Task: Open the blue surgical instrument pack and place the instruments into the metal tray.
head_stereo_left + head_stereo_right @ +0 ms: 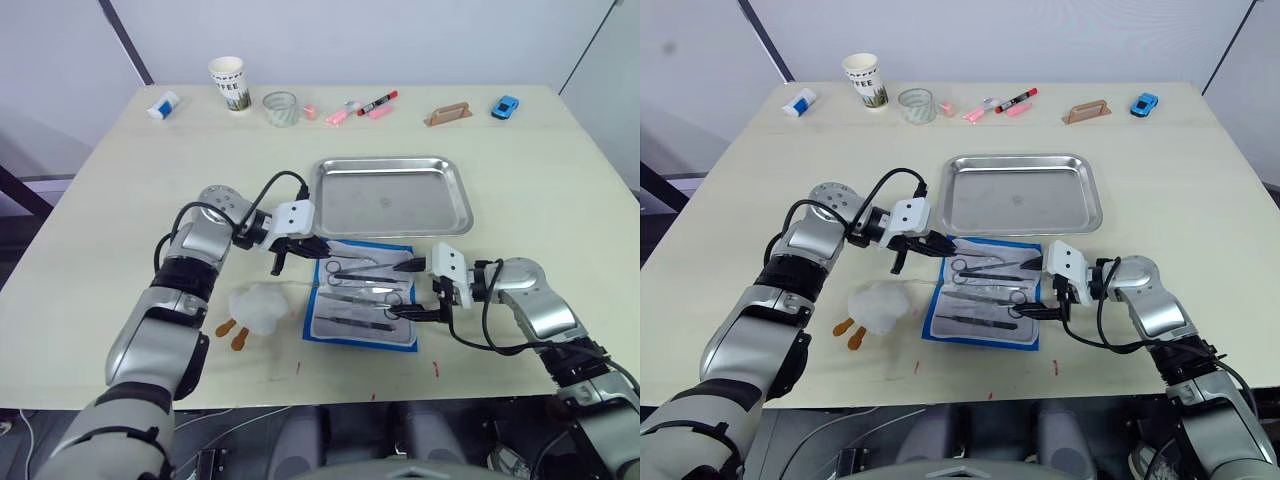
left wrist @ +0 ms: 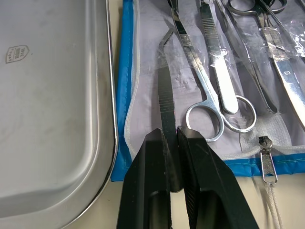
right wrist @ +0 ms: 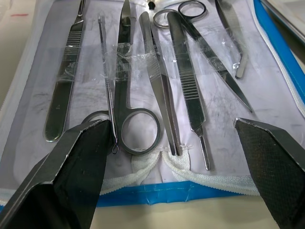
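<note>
Open blue surgical instrument pack (image 1: 362, 296) just near of empty metal tray (image 1: 391, 195); white plush toy (image 1: 259, 307) left. Left gripper (image 2: 172, 143) clamped on bent tweezers (image 2: 165, 95); right gripper (image 3: 176, 143) spread wide.

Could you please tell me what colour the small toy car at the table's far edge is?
The toy car is blue, clearest in the left eye view.

- Pale cream table (image 1: 560, 190) across the scene, with a straight far edge.
- Plain white wall (image 1: 380, 40) beyond, crossed by a dark diagonal bar (image 1: 125, 40) at far left.
- Soft, even light throughout.
</note>
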